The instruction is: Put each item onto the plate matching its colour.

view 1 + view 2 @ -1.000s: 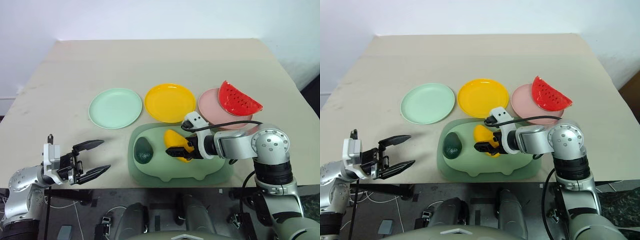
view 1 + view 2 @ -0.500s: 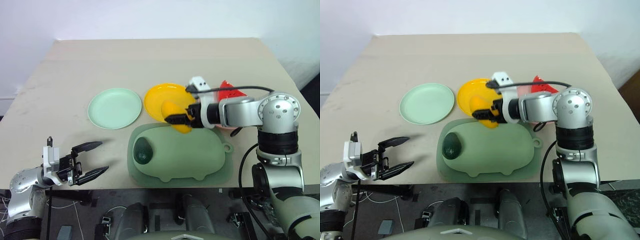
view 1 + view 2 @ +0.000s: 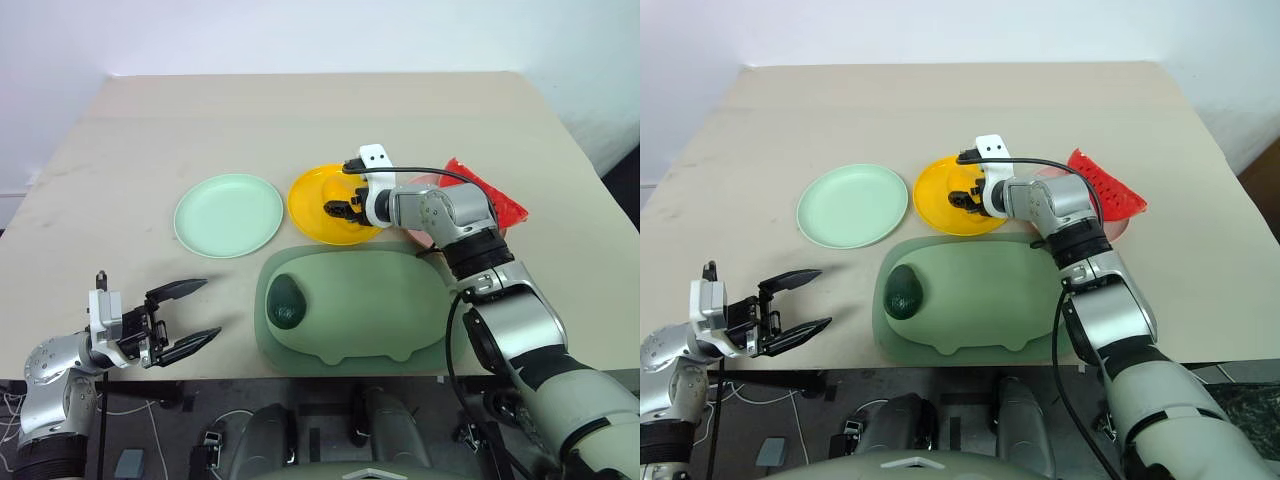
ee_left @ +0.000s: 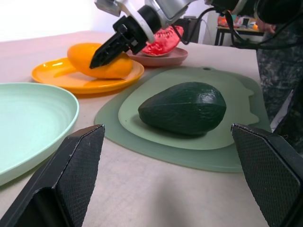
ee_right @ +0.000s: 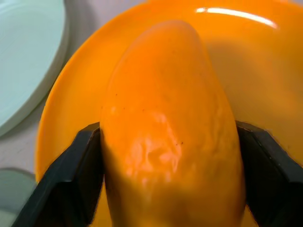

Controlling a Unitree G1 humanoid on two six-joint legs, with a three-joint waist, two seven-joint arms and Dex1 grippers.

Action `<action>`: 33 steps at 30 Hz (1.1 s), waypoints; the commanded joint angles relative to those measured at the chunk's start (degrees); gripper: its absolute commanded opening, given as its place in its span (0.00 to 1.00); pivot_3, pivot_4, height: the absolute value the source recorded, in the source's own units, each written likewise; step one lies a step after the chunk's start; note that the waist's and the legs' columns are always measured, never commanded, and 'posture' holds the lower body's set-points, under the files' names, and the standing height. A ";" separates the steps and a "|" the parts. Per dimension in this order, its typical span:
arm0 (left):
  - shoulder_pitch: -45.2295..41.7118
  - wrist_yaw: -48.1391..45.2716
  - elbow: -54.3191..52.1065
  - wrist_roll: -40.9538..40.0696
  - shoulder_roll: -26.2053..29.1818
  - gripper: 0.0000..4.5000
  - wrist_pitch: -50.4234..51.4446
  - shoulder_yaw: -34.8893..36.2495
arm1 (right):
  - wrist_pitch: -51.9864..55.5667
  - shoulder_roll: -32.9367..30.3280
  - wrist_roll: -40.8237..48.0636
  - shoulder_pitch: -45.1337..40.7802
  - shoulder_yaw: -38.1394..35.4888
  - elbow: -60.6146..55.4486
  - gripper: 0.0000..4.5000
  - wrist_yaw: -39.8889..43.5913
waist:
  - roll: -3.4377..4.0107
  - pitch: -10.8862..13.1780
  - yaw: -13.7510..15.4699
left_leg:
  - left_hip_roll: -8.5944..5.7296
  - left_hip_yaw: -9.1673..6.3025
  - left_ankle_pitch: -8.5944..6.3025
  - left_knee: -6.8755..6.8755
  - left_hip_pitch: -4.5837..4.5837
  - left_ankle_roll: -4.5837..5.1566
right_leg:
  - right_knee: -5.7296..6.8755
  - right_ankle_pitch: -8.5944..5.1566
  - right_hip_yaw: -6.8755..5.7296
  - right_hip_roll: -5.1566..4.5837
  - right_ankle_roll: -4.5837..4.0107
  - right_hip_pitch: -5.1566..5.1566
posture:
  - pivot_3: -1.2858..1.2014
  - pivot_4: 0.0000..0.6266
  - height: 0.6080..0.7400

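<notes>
Left claw [image 3: 190, 316] hovers level at the near left edge of the bench [image 3: 300, 120], fingers wide apart, nothing between them. Ahead of it and to its right lies the green mat [image 3: 360, 305]; the avocado [image 3: 286, 300] rests on the mat's left end, well apart from this claw. Beyond the left claw sits the mint green plate [image 3: 228, 215], bare.

Right claw [image 3: 338, 208] reaches over the yellow plate [image 3: 305, 200], past the far edge of the mat. Its fingers [image 5: 78, 175] stand on either side of the mango [image 5: 173, 132], hard against its flanks; cannot tell whether they grip it or have let go. In the left wrist view the mango [image 4: 102, 59] lies on the yellow plate [image 4: 61, 80], claw tip at its near side.

Behind the right claw's wrist sits the pink plate [image 3: 1040, 175], watermelon slice [image 3: 1105, 188] lying on it, partly hidden by the arm.
</notes>
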 commanded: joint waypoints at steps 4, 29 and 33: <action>0.24 1.70 -4.18 -0.68 0.53 1.00 1.43 -0.07 | 4.05 -3.79 0.18 -0.38 -5.54 -10.68 0.99 7.35 | 0.04 0.03 0.12 | 0.00 -0.02 0.00 -0.01 -0.05 0.00 | -0.05 0.00 -0.05 0.00 0.00 0.00 | 0.52 0.24 0.95; 2.23 42.15 -33.60 8.30 -5.53 1.00 23.83 -8.05 | 5.81 -35.30 11.94 41.12 -25.95 -51.57 0.99 29.79 | -0.09 0.03 0.74 | -0.04 -0.09 0.01 0.02 0.23 -0.04 | -0.19 -0.02 0.14 0.03 0.02 0.23 | 0.52 0.24 0.95; 2.68 52.19 -41.96 8.91 -6.82 1.00 33.17 -11.08 | 6.63 -34.43 12.68 40.40 -24.94 -51.84 0.99 29.17 | -0.11 0.04 0.94 | -0.07 -0.12 0.01 0.06 0.21 -0.03 | -0.19 -0.02 0.13 0.02 0.02 0.24 | 0.52 0.24 0.95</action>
